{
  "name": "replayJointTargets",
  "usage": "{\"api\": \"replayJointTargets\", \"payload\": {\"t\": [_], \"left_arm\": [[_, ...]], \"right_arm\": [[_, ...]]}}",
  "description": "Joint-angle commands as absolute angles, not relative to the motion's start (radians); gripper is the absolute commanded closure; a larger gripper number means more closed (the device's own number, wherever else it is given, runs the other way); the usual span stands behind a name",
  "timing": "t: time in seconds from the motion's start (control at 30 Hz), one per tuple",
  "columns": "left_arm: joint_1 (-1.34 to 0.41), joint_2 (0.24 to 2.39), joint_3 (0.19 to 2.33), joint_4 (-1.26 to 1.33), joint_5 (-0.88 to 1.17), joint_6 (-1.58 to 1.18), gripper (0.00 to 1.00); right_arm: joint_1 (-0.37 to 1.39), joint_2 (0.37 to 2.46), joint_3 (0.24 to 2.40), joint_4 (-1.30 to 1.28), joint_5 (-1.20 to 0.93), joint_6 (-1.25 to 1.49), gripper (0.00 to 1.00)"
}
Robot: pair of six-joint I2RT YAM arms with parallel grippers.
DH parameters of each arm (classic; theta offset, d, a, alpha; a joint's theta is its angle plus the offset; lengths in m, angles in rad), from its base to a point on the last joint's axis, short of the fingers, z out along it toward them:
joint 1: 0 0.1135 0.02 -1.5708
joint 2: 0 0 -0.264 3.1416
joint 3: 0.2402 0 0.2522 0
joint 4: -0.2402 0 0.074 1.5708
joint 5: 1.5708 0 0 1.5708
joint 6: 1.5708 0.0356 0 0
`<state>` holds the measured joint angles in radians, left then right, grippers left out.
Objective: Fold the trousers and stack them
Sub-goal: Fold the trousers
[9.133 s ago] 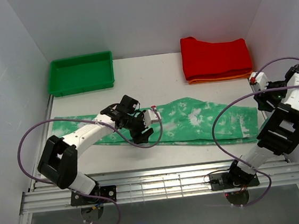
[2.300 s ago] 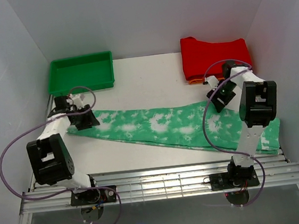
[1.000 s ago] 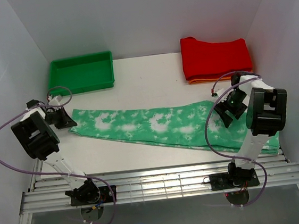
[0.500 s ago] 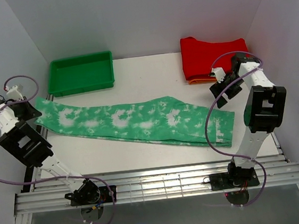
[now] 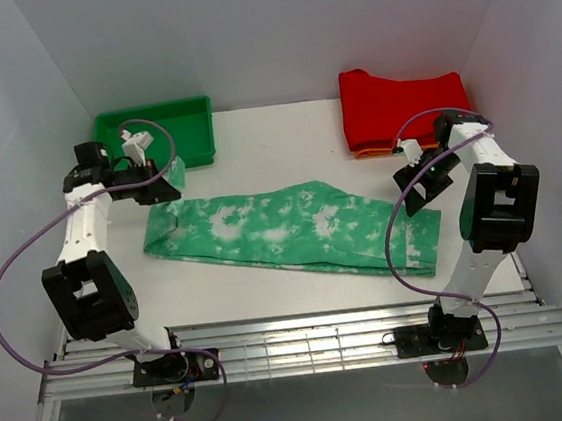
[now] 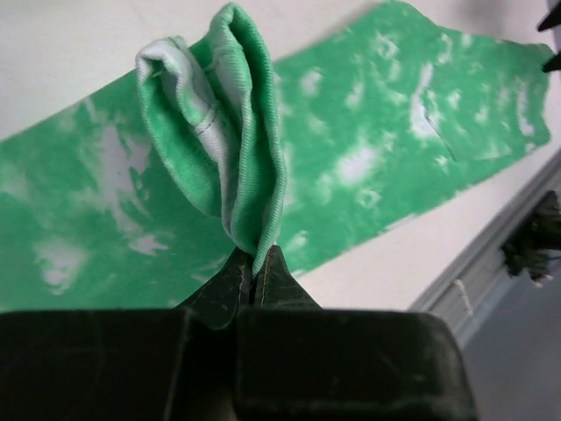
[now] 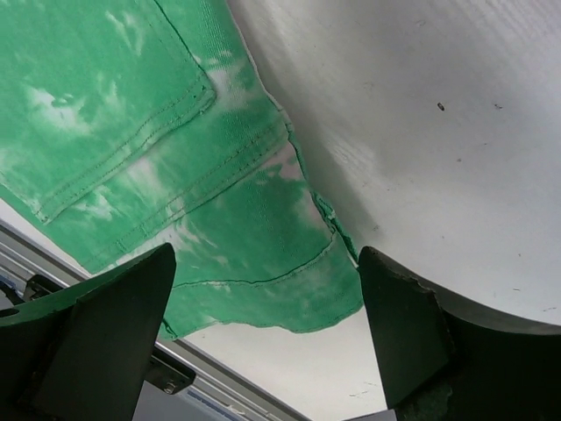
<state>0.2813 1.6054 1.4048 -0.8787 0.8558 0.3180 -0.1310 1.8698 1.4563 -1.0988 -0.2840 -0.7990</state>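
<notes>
The long mint-green cloth trousers with white tie-dye blotches [image 5: 293, 227] lie across the middle of the white table [image 5: 284, 145], running from about 9 o'clock to about 4 o'clock, and they now cover a shorter stretch than half a second ago. Then, the left gripper [image 5: 165, 182] was flung out past the table's 9 o'clock edge with the leg end pulled taut. It has since swung back inward to about 10 o'clock, and the leg end rises off the table with it. The left wrist view shows the jaws pressed together on a doubled fold of the hem, which stands up from between the fingers. This looks like the start of folding the legs over toward the waist, with the cloth already straightened by the pull. The right gripper [image 5: 421, 182] has come down from beside the garment pile to hang over the waist end at about 3 o'clock. Its fingers are spread wide and hold nothing, and the pocket and waistband lie flat beneath them. The one container, a green rectangular plastic tray [image 5: 177, 131] at 11 o'clock, shows nothing inside, though the left gripper hides its near left corner. A folded plain red garment [image 5: 405, 102] sits at 1 o'clock on a thin orange one [image 5: 373, 150], where the folded trousers would probably be stacked.
</notes>
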Motion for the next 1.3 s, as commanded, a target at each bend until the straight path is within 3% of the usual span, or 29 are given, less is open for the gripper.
{"api": "replayJointTargets", "payload": {"t": [0.0,0.3,0.73,1.13,1.17,1.27], "left_arm": [[0.221,1.548,1.272,-0.734,0.893,0.141,1.00],[0.017,1.618,1.060,-0.497,0.789,-0.033,1.00],[-0.202,1.646,1.015,-0.331,0.640,-0.190,1.00],[-0.287,1.709,1.035,-0.288,0.588,-0.245,1.00],[-0.291,1.712,1.032,-0.285,0.598,-0.245,0.98],[-0.299,1.721,1.042,-0.294,0.629,-0.238,0.72]], "right_arm": [[-0.146,1.819,1.459,-1.130,-0.331,-0.793,0.10],[-0.156,1.819,1.465,-1.144,-0.321,-0.793,0.10],[-0.160,1.822,1.466,-1.149,-0.302,-0.788,0.10],[-0.160,1.830,1.447,-1.144,-0.301,-0.785,0.10],[-0.160,1.832,1.445,-1.144,-0.299,-0.785,0.10],[-0.160,1.829,1.440,-1.143,-0.295,-0.788,0.10]]}}
